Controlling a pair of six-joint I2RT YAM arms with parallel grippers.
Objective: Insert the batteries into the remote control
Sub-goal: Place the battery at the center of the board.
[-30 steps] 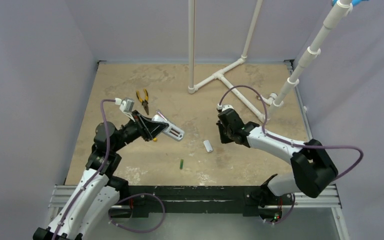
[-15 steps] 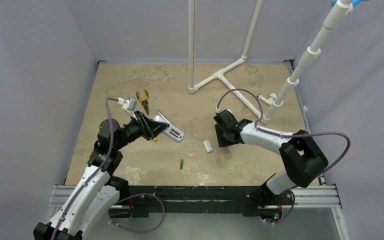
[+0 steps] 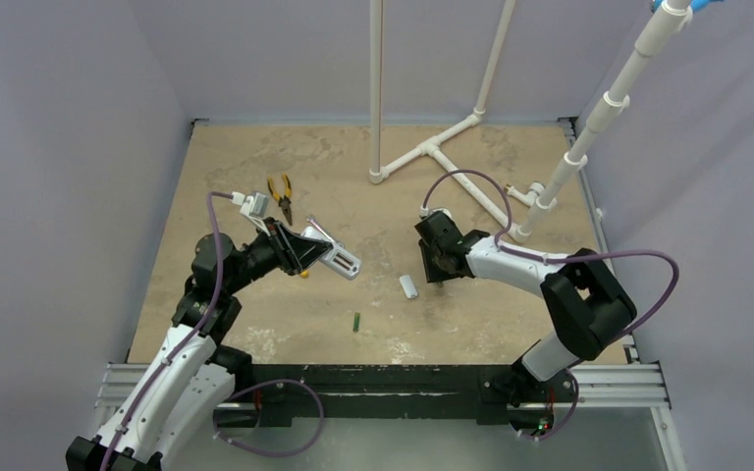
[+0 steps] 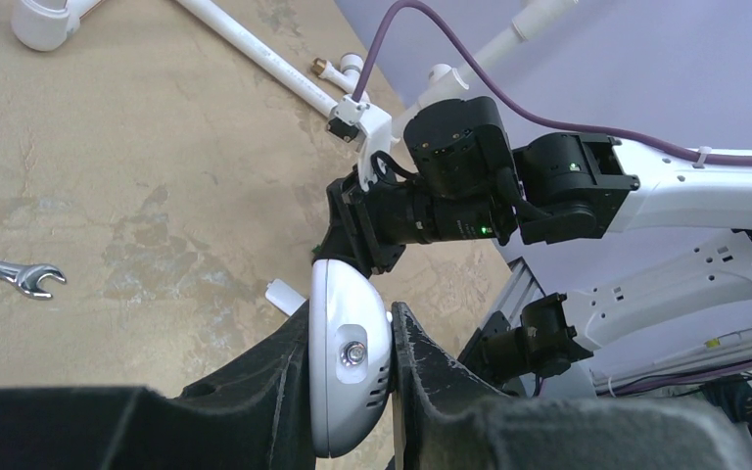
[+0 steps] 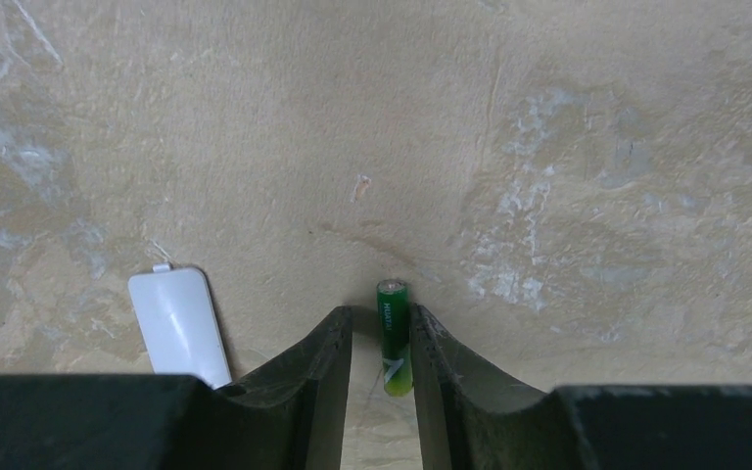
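Observation:
My left gripper (image 3: 306, 252) is raised over the table's left middle and is shut on the white remote control (image 3: 334, 259). In the left wrist view the remote control (image 4: 348, 392) sits edge-on between the left gripper's (image 4: 352, 311) fingers. My right gripper (image 3: 434, 267) is down at the table. Its jaws stand open in the right wrist view (image 5: 380, 313) around a green battery (image 5: 394, 336) lying on the table. That battery rests against the right finger, with a gap to the left one. A second battery (image 3: 356, 321) lies nearer the front edge.
A small white cover plate (image 3: 408, 287) lies just left of the right gripper, also seen in the right wrist view (image 5: 178, 328). Yellow-handled pliers (image 3: 281, 196) lie at the back left. A silver wrench (image 4: 10, 274) is on the table. White pipes (image 3: 432, 152) stand at the back.
The right gripper has moved down, and its jaws have opened. The left arm shifted slightly, still holding the remote control.

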